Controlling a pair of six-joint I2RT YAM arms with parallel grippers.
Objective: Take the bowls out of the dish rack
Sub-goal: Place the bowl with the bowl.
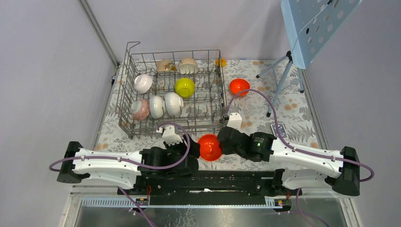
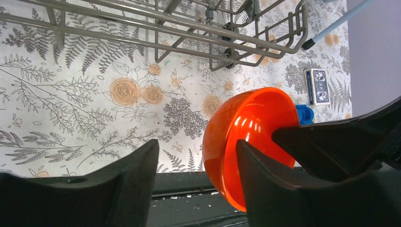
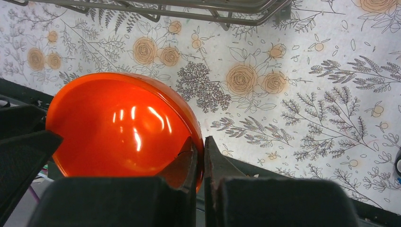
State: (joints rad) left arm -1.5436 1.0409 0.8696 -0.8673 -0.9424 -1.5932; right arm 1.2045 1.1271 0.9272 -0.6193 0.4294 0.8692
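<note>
Right hand [image 3: 199,144] apparently tight on orange-red bowl [image 3: 118,127]

In the top view we look down from high at the near side, facing away over the whole floral table [image 1: 302,124], with the dish rack [image 1: 172,90] left of centre. In the left wrist view we sit low and close, looking across the table to the rack's near edge along the top of frame. The right wrist view is nearer still, perhaps tilted more steeply down. All three share the orange bowl [image 1: 209,147], low centre in the top view.
</note>
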